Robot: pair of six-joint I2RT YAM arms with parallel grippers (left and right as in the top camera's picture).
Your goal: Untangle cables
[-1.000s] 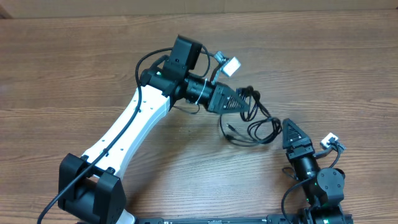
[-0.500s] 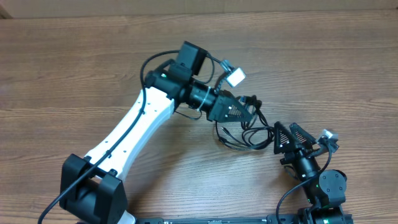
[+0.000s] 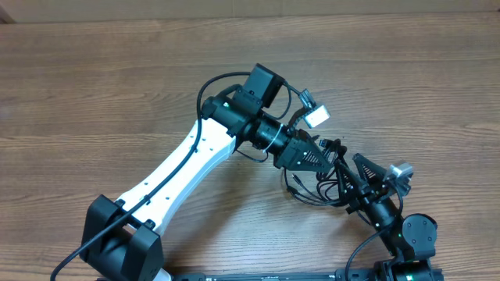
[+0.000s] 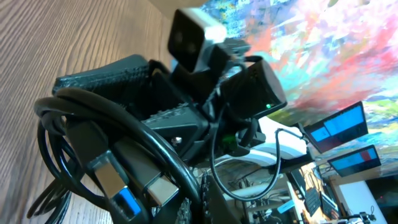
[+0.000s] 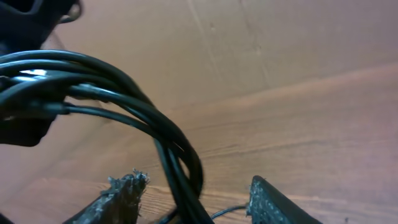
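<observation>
Wood table (image 3: 94,78), white left arm (image 3: 187,160) reaching toward 4 o'clock. Its left gripper (image 3: 316,158) is pinched tight on the cables (image 3: 316,187) (the bundle looks lifted off the wood). The right gripper (image 5: 193,183) sits at 4 o'clock from it, fingers (image 5: 127,190) spread either side of the bundle. The bundle runs roughly 12-to-6, so the right one's closest to grab.

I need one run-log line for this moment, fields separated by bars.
left tool: shut on thin black cables | right tool: open, straddling the cables | cables: tangled
</observation>
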